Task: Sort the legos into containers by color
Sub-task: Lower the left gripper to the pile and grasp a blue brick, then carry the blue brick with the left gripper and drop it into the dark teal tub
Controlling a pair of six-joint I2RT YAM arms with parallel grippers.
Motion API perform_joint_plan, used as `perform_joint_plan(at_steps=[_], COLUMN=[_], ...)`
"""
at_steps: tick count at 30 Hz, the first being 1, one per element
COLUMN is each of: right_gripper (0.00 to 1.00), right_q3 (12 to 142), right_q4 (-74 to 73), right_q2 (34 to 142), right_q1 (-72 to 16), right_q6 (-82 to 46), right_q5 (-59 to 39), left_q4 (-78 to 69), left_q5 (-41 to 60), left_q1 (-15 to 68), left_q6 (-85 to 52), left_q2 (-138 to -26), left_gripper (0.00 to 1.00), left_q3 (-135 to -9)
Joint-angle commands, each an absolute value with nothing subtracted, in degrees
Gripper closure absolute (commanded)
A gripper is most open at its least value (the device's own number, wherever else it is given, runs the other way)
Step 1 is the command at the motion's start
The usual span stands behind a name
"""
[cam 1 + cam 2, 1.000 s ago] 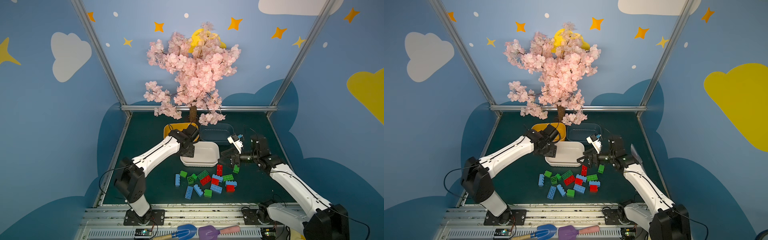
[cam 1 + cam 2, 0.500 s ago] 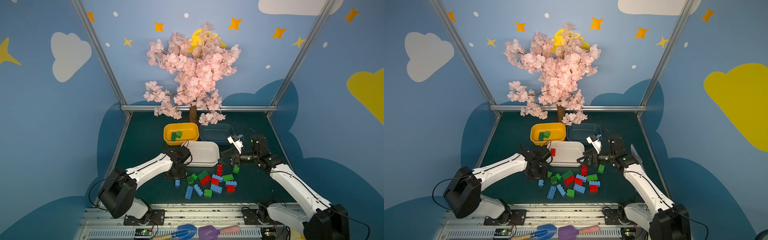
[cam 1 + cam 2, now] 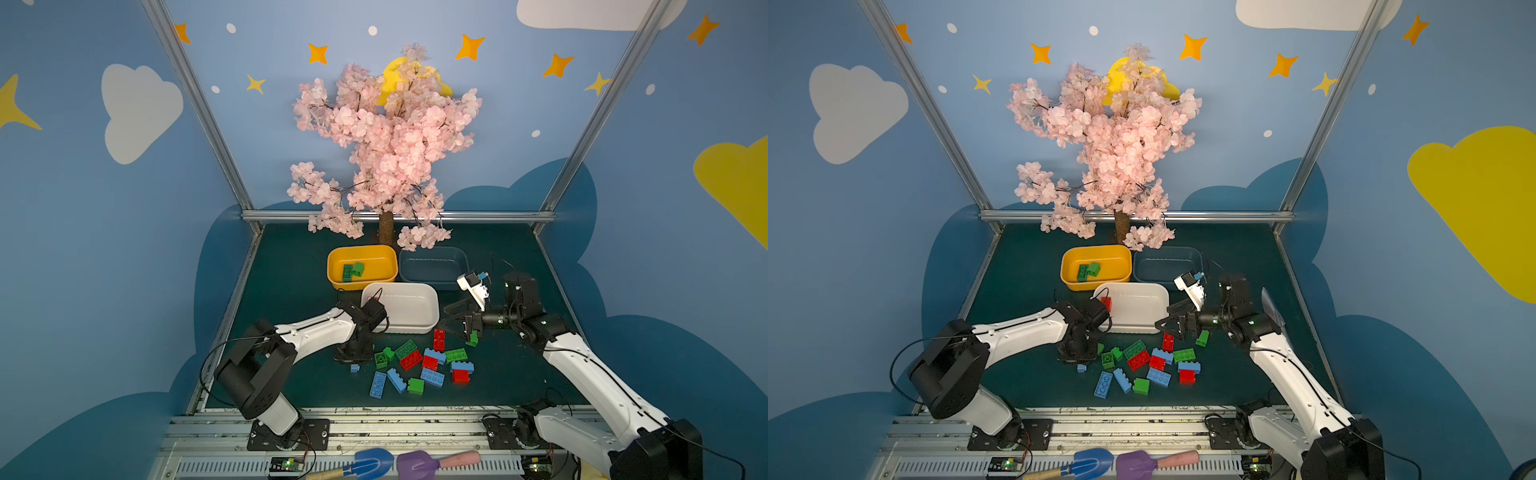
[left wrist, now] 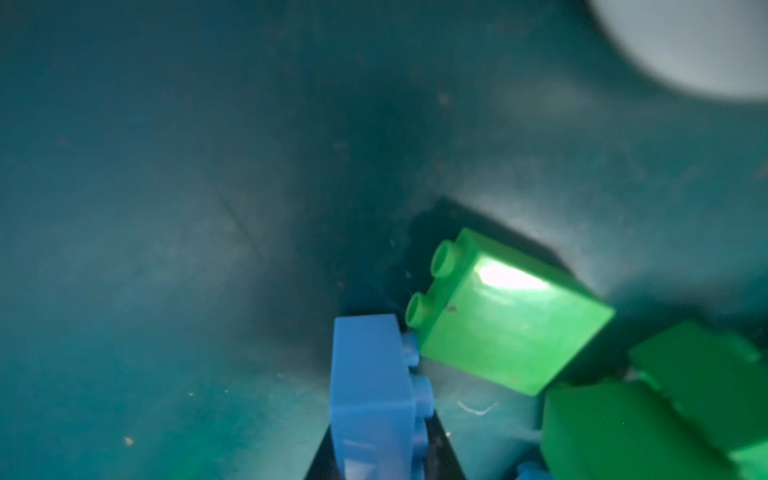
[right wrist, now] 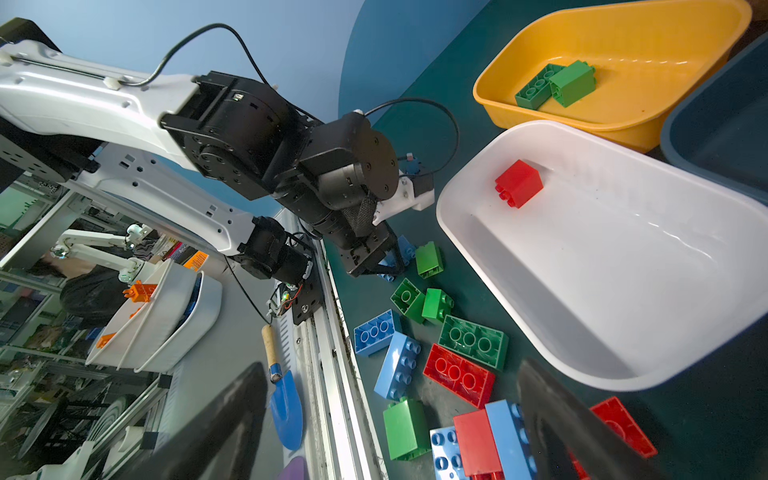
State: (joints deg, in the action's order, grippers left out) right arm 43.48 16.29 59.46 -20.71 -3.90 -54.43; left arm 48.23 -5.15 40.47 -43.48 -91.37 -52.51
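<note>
Dark green matting [image 3: 291,299] carries the loose legos [image 3: 432,376] in front of the white tub [image 3: 432,320]. At the pile's left edge the left gripper [image 3: 353,358] is clamped on a small blue lego [image 4: 374,395] touching a green lego [image 4: 507,316]. The right gripper [image 3: 453,324] hangs wide open and empty just by a red lego [image 3: 439,338].

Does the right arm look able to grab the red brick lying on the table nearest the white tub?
Likely yes. The right gripper hangs open just above that red brick, nothing between them. A green brick sits close by and might get nudged.
</note>
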Motion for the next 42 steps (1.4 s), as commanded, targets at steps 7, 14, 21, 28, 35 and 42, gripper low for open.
perform_joint_plan(at_steps=[7,14,21,28,35,42], right_gripper=[0.07,0.08,0.08,0.08,0.08,0.08], right_q3=[43.5,45.03,45.66,46.16,46.07,45.38], right_q4=[16.62,16.16,15.18,14.94,16.84,16.7], right_q2=[59.99,60.83,60.54,59.77,58.15,57.87], right_q1=[-19.89,-18.05,-15.0,-13.22,-12.05,-11.69], right_q6=[-3.76,-4.96,-6.01,-6.1,-5.06,-5.37], right_q5=[-53.1,-50.88,-48.89,-47.9,-47.67,-47.72], left_q4=[59.79,59.25,51.81,46.91,39.2,31.13], left_q5=[-7.43,-5.62,-5.88,-4.78,-3.7,-3.13], left_q1=[40.23,39.73,38.75,36.86,34.07,33.22], left_q6=[-39.21,-33.25,-31.26,-29.32,-27.57,-26.18], left_q2=[-87.14,-95.78,-110.1,-123.12,-130.09,-133.56], left_gripper=[0.85,0.84,0.83,0.82,0.81,0.78], left_q3=[-65.22,-84.42,-100.69,-114.39,-119.71,-120.23])
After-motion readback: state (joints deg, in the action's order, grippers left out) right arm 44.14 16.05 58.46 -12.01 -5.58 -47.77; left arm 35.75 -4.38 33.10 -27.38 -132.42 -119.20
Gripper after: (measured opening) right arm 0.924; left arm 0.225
